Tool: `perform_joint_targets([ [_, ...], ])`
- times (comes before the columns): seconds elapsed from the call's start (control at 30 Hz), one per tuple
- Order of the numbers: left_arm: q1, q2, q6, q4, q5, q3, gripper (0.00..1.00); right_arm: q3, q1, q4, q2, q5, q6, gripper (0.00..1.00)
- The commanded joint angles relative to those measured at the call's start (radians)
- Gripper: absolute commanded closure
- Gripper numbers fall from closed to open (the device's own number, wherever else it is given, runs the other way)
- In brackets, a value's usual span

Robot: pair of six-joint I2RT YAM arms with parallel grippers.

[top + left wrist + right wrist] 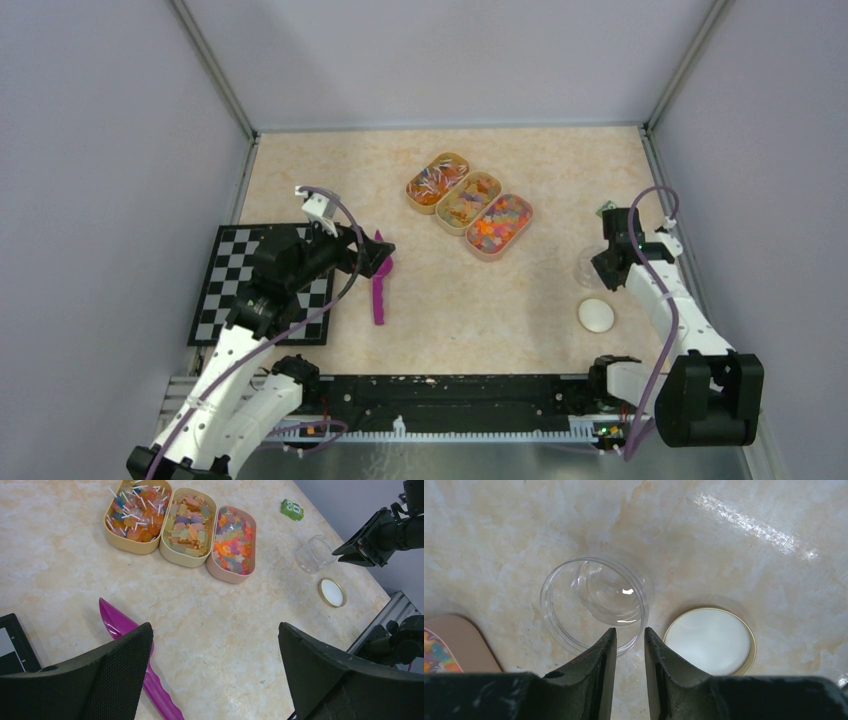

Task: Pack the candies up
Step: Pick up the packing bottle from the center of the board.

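Observation:
The candies [497, 222] lie as colourful heaps in three tan oval trays [413, 195] at the middle back; the left wrist view shows them too [232, 537]. A purple scoop [378, 290] lies on the table. My left gripper [377, 252] hangs over the scoop's bowl end, jaws wide open and empty [215, 630]; the scoop [120, 625] runs under its left finger. My right gripper [598, 268] hovers over the near rim of a clear empty jar [594, 597], jaws a narrow gap apart with nothing in them [629, 630].
A white round lid with a gold rim [709, 640] lies just in front of the jar, nearer the arm bases in the top view [596, 315]. A small green toy [607, 208] sits at the far right. A checkerboard mat [225, 275] lies at the left.

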Motion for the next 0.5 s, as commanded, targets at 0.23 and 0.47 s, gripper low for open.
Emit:
perform_joint_targets([
  [0.23,-0.002,-0.019,0.011,0.034,-0.003,-0.002,0.01,-0.055,-0.011,0.076,0.018,-0.016,0.026,0.82],
  [0.47,-0.004,-0.02,0.009,0.037,-0.004,-0.004,0.01,-0.058,-0.01,0.11,-0.022,-0.103,-0.075,1.0],
])
